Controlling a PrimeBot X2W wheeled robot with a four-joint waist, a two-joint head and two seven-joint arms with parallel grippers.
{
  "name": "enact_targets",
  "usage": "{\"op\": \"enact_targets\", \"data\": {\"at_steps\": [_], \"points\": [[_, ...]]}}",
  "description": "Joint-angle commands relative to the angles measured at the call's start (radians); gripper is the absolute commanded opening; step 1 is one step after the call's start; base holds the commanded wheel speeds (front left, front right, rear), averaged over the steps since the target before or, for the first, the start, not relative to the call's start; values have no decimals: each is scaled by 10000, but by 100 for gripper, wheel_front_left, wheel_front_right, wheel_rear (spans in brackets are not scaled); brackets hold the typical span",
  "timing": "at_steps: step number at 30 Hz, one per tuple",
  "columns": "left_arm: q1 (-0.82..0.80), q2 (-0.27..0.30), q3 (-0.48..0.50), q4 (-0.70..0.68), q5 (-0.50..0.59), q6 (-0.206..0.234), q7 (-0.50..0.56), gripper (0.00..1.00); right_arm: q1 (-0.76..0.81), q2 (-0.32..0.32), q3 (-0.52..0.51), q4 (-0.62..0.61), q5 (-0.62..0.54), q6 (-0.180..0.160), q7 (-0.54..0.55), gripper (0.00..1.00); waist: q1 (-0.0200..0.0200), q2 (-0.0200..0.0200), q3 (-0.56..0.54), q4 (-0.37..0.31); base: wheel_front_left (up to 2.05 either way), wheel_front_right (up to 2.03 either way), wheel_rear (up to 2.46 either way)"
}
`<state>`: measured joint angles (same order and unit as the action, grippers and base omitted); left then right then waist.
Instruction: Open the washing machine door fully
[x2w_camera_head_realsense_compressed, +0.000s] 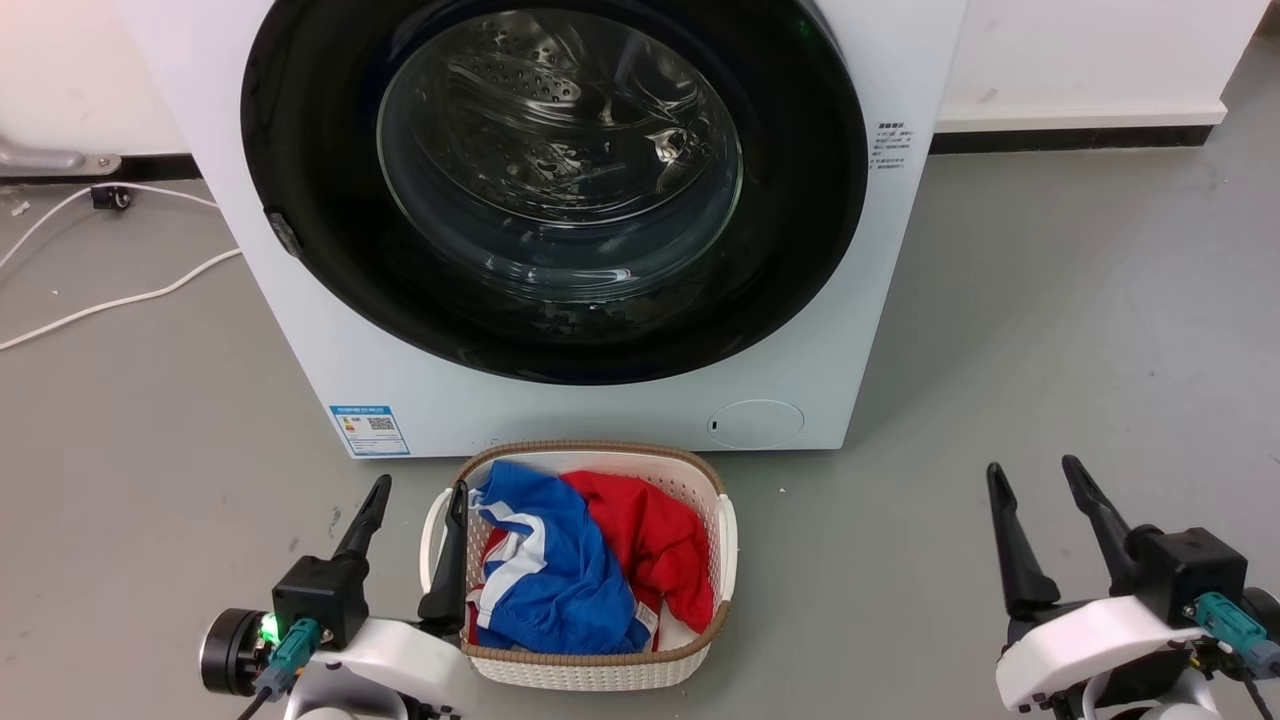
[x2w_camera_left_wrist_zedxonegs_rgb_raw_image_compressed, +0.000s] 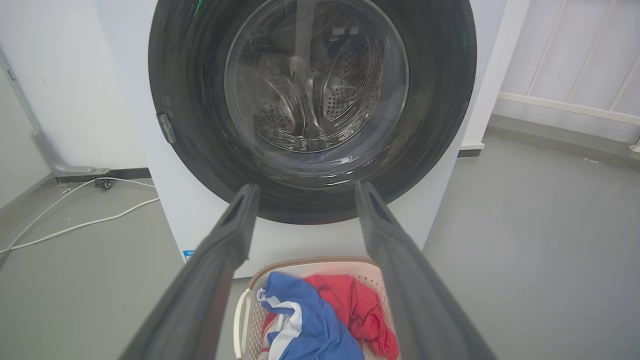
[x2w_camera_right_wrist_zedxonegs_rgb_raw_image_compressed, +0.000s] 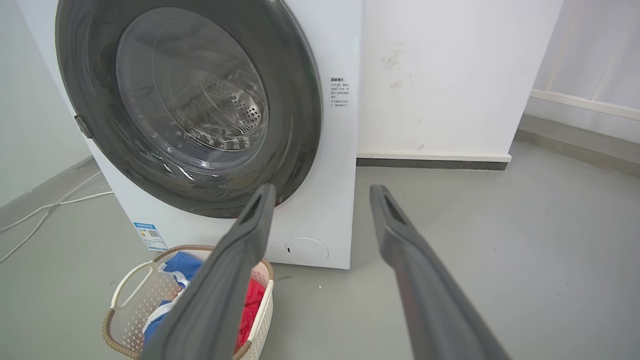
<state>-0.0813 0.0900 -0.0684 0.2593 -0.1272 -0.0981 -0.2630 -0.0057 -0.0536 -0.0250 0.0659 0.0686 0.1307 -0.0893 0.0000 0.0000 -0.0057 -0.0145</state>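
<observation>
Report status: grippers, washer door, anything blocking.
Left gripper open, empty. Right gripper open, empty. Washing machine door shut, untouched. Laundry basket on floor directly before machine.

front of washing machine (x2w_camera_head_realsense_compressed: 400, 390): laundry basket (x2w_camera_head_realsense_compressed: 590, 675) on floor, blocks low approach | above basket: clear way to shut washing machine door (x2w_camera_head_realsense_compressed: 560, 170) | left of machine: cables (x2w_camera_head_realsense_compressed: 120, 300) across floor | right of machine: open floor (x2w_camera_head_realsense_compressed: 1050, 330)

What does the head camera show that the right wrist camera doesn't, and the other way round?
The head view adds the left gripper, open beside the laundry basket. The right wrist view adds scuff marks on the white wall and white panelling further right. Both share the shut washing machine door, the small round white flap, the blue label, the basket of blue and red clothes, and the open right gripper.
</observation>
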Motion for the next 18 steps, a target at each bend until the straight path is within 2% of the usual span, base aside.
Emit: {"op": "enact_targets", "data": {"at_steps": [1, 10, 18], "points": [[-7, -24, 32, 24, -15, -22, -26, 100, -90, 34, -8, 24, 82, 1, -71, 0, 0, 0, 4, 8, 0, 0, 0], [-74, -134, 196, -41, -98, -46, -25, 100, -334, 34, -238, 334, 1228, 1, 96, 0, 0, 0, 74, 22, 0, 0, 0], [-337, -199, 201, -326, 29, -20, -25, 100, -1177, 29, -1161, 1068, 2516, 1, 32, 0, 0, 0, 574, 69, 0, 0, 0]]}}
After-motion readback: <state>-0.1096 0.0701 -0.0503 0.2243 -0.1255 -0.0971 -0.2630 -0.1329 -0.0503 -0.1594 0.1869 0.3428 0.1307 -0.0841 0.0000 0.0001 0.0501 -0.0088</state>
